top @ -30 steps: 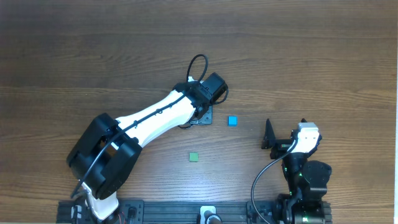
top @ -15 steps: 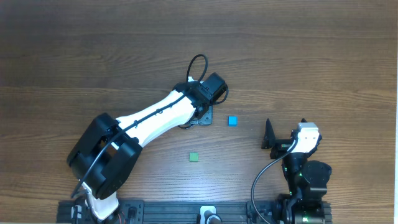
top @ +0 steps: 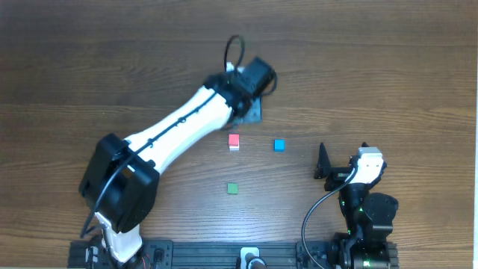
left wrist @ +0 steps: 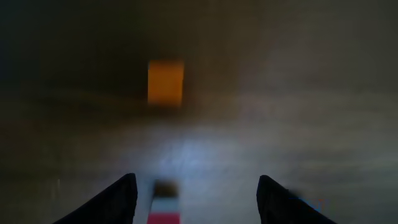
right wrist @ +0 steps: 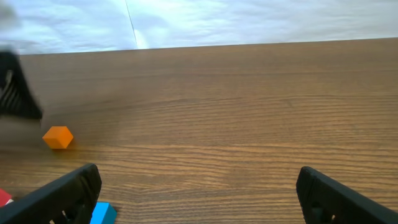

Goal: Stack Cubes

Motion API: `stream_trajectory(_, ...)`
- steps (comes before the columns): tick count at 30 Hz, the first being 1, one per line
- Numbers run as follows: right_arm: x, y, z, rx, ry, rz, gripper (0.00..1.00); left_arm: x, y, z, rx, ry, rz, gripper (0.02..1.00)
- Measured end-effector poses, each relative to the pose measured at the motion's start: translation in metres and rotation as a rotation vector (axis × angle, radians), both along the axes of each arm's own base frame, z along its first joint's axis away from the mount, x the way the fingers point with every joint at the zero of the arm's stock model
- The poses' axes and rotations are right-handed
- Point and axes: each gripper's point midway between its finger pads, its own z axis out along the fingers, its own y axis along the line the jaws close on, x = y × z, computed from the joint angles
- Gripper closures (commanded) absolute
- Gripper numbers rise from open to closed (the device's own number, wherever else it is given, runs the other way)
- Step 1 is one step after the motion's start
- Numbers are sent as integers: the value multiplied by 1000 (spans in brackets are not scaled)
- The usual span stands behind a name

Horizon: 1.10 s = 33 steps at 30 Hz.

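A red cube (top: 234, 140) with white showing at its lower edge rests on a white cube. To its right lies a blue cube (top: 278, 145), and a green cube (top: 232, 189) sits nearer the arm bases. My left gripper (top: 251, 112) hangs open above and beyond the red cube (left wrist: 164, 215). An orange cube (left wrist: 166, 82) lies farther out. My right gripper (top: 342, 155) stands open at the right, holding nothing. Its wrist view shows the orange cube (right wrist: 58, 137) and the blue cube (right wrist: 101, 213).
The left arm's white link (top: 179, 131) crosses the middle of the table diagonally. A pale wall (right wrist: 249, 22) rises behind the table's far edge. Bare wood stretches across the right and far parts of the table.
My left gripper has let go and pulled away up the picture, uncovering the red cube where it had been. The right arm has not moved.
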Motion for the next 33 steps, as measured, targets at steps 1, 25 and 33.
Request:
stream_trajectory(1,0,0,0,0,0,0,7,8,0,4,-11,-15,9,397)
stream_trajectory(25,0,0,0,0,0,0,7,45,19,-79,24,90,24,503)
stream_trajectory(33,0,0,0,0,0,0,7,43,17,-79,22,93,-6,555)
